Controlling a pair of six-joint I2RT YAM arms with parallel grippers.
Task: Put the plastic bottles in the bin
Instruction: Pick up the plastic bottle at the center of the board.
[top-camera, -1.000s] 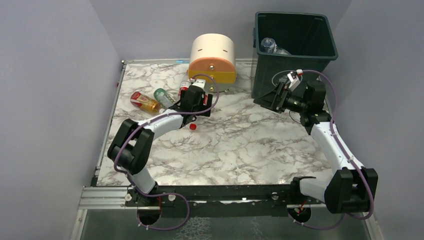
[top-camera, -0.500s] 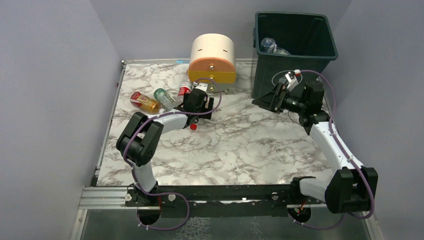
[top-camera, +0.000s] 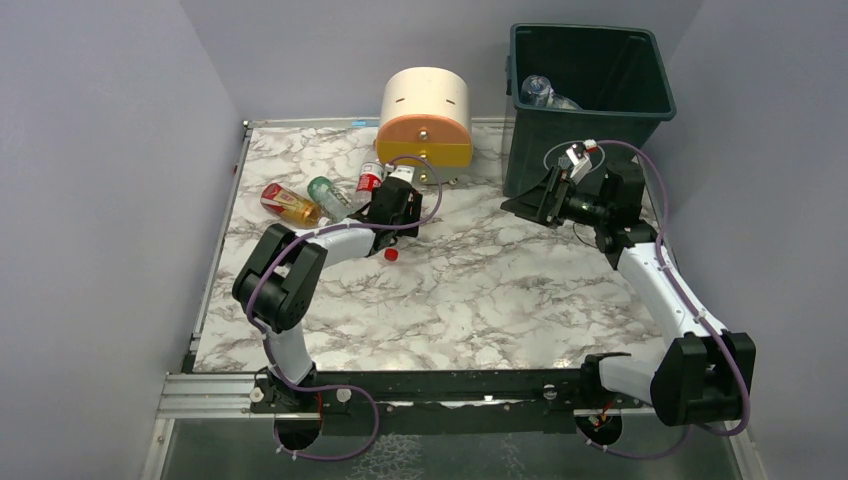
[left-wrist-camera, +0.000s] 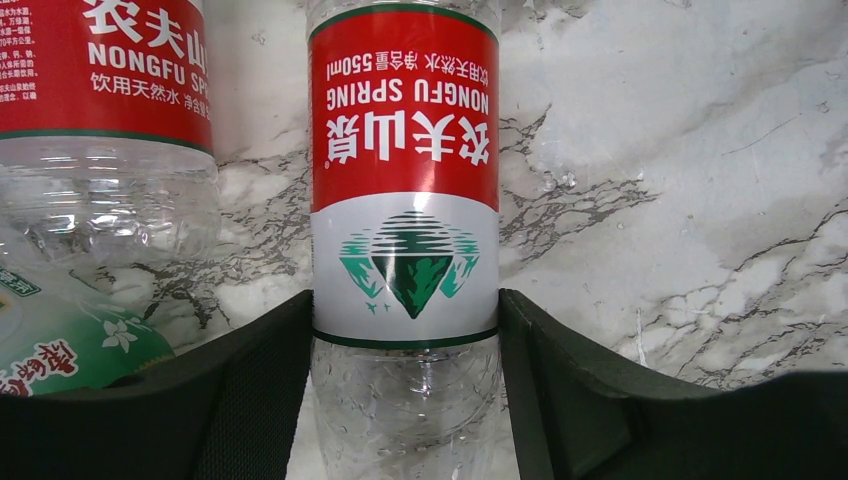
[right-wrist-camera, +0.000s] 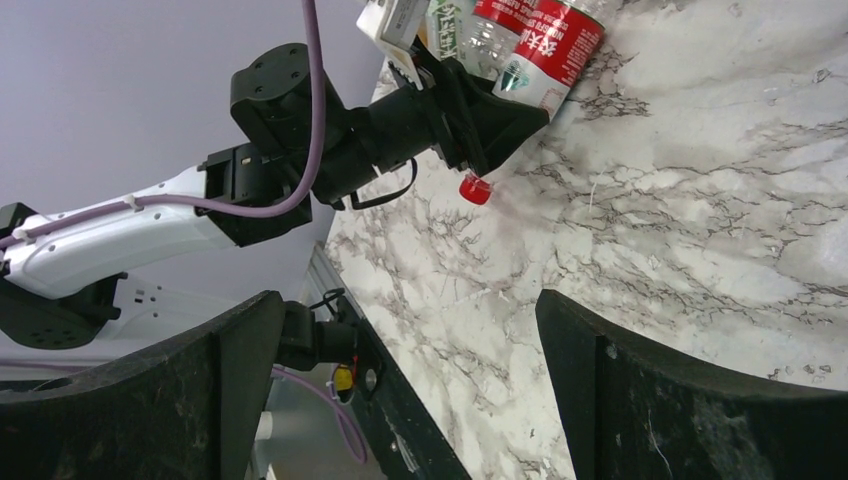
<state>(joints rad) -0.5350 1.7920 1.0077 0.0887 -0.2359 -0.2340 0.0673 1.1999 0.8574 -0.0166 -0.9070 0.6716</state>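
I am at the grasping step on one more bottle. My left gripper (left-wrist-camera: 405, 335) sits low on the marble table (top-camera: 480, 290), left of centre, and its two dark fingers (left-wrist-camera: 255, 390) press against either side of a clear Nongfu Spring bottle (left-wrist-camera: 405, 200) that lies on its side. I grip it just below the red-and-white label, and its red cap (top-camera: 391, 254) pokes out toward my base in the overhead view. A second red-labelled bottle (left-wrist-camera: 100, 80) lies just beside it on the left, with a green-labelled bottle (left-wrist-camera: 60, 340) near my left finger. A yellow bottle (top-camera: 290, 203) lies further left. My right gripper (right-wrist-camera: 405, 340) hangs with its jaws wide apart and nothing between them, in front of the dark green bin (top-camera: 525, 130), which stands at the far right corner. At least one clear bottle (top-camera: 540, 90) is inside the bin. The grip is still closing; once it is seated, I judge the next move is a straight lift to clear the neighbours and the cream-and-orange drawer unit (top-camera: 425, 115). After that comes a carry to the right, to hand the bottle to my right gripper. My right arm waits to take the bottle.
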